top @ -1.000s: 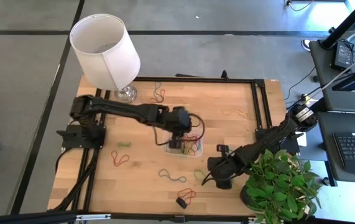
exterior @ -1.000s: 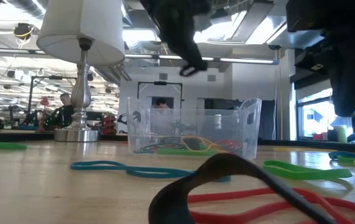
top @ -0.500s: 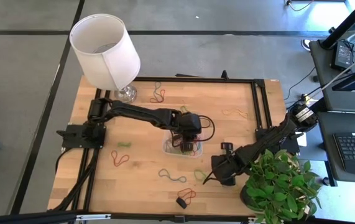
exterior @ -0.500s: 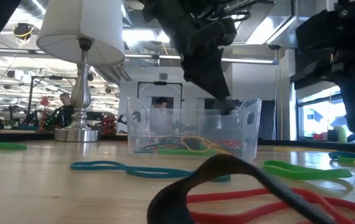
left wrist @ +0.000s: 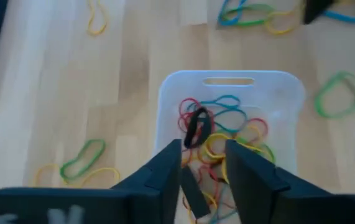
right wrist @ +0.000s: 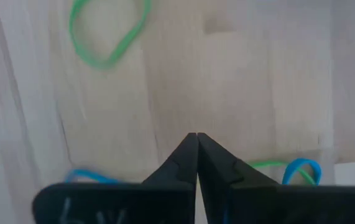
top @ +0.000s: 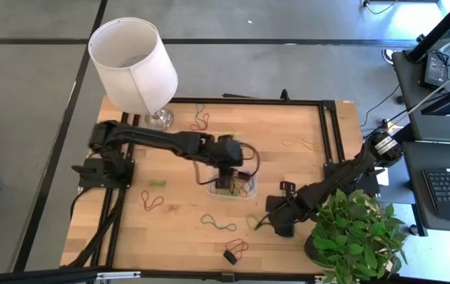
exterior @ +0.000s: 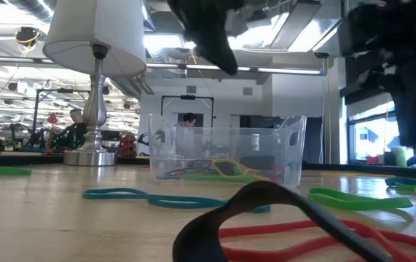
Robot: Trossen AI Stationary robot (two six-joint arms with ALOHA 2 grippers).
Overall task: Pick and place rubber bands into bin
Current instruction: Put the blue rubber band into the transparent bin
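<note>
The clear bin (top: 232, 188) stands mid-table on the wood and holds several rubber bands (left wrist: 227, 127) in red, yellow, teal and green. A black one (left wrist: 196, 127) lies on top of them. My left gripper (left wrist: 203, 149) hangs open straight above the bin (left wrist: 171, 106), holding nothing. In the low view its fingers (exterior: 218, 54) are well above the bin's rim (exterior: 226, 131). My right gripper (right wrist: 196, 135) is shut over bare wood near the front right (top: 276, 225), beside a green band (top: 254, 221).
Loose bands lie around the bin: red (top: 152, 200), blue-green (top: 218, 223), black and red (top: 234, 251), yellow (top: 297, 143), green and blue at the far edge (top: 201, 118). A white lamp (top: 134, 63) stands at the far left. A potted plant (top: 355, 237) stands at the front right.
My left gripper, shut on a black band, dipped down to the bin's rim, opened and let the band go. The band now lies in the bin. The gripper has risen again and drawn slightly toward the table's left.
</note>
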